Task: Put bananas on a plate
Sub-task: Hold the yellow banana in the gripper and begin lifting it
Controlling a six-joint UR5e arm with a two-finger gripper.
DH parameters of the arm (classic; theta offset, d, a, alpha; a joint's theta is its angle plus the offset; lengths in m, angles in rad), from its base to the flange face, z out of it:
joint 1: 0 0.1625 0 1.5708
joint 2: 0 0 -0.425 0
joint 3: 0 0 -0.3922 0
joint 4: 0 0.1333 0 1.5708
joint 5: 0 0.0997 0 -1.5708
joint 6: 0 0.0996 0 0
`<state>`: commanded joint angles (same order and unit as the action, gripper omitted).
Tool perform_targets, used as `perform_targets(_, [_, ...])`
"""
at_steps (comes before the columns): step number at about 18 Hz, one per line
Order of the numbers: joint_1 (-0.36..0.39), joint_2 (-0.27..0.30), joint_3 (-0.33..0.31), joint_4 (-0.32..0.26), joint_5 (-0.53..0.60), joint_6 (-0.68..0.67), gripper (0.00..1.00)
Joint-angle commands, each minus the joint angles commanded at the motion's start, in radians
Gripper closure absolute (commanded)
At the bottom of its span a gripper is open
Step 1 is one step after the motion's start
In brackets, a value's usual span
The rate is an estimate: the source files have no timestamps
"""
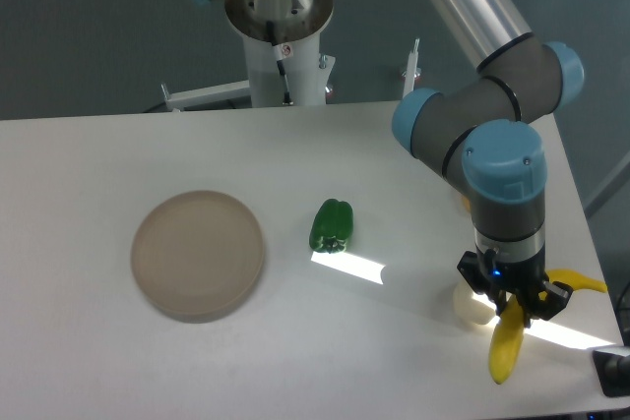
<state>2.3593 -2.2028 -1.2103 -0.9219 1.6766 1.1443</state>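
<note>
A: Currently, where is the gripper (514,299), and what is its state?

B: It points steeply down at the near right corner of the counter (295,145), directly over the joint of the bananas (508,343). The jaws sit on either side of that joint. Whether they are clenched on the fruit or only straddling it cannot be told from this view.

A: Describe the bananas.

B: Bright yellow, two fruits joined in a V. One banana runs from the gripper toward the near edge of the counter. The other runs to the right, toward the right edge. Whether they rest on the counter or hang clear of it cannot be told.

A: Where is the plate (199,255)?

B: On the left half of the counter, well apart from the bananas. It is a round, flat, beige disc with a low thick rim. Nothing lies on it.

A: What lies between them?

B: A green pepper (332,226), just right of the plate, roughly at the middle of the counter. A bright strip of light falls on the counter just beside it.

A: Anything else close to the gripper?

B: A pale cream fruit (471,306) sits just left of the gripper, partly hidden behind it.

A: And the arm?

B: The arm (502,115) comes in from the upper right, and its grey and blue joints stand above the gripper.
</note>
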Motion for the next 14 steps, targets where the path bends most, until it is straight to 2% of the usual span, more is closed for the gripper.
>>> perform_targets(14, [-0.021,0.02,-0.005,-0.003,-0.011,-0.032,0.76])
